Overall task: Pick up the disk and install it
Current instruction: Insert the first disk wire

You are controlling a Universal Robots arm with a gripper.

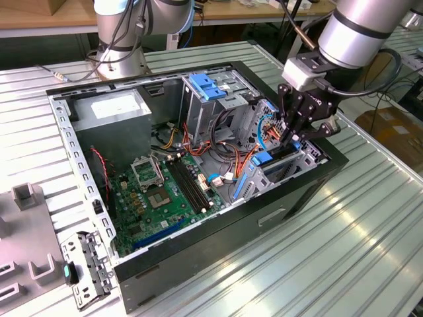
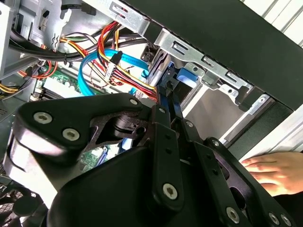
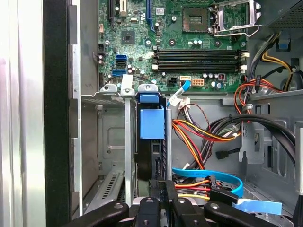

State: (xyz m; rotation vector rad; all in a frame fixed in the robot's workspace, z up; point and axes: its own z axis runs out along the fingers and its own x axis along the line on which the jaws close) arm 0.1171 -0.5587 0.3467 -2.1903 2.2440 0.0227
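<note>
Open PC case [image 1: 198,264] lying on its side on a ribbed metal worktop [image 1: 344,251].

Arm: 1, silver, entering from the exterior view's upper right, with the gripper [image 1: 299,135] lowered into the drive cage [image 1: 310,153] at the case's end toward the exterior view's right.

Fingers [image 3: 156,187]: black, close together, set on either side of the disk's near edge. Whether they press on it cannot be told.

Disk [image 3: 151,142]: standing on edge in a slot of the drive cage, between 2 metal uprights, with its blue plastic rail [image 3: 152,122] facing the first wrist view. In the second wrist view, the blue rail [image 2: 182,78] sits just past the fingertips, against the cage's slotted metal wall [image 2: 208,64].

Cables: 1 flat blue cable [image 3: 208,177] and a bundle of red, orange and yellow wires [image 3: 199,135], lying just beside the disk's slot.

Motherboard [image 1: 165,195]: green, on the case floor, with 4 black memory slots [image 3: 199,54] and an empty processor socket [image 3: 232,16].

Power supply [image 1: 115,112]: grey box with white sticker, at the case's far corner.

Bracket [image 1: 208,86]: light blue, atop the upper bay.

Hand [image 2: 274,172]: a person's, beside the case in the second wrist view.
</note>
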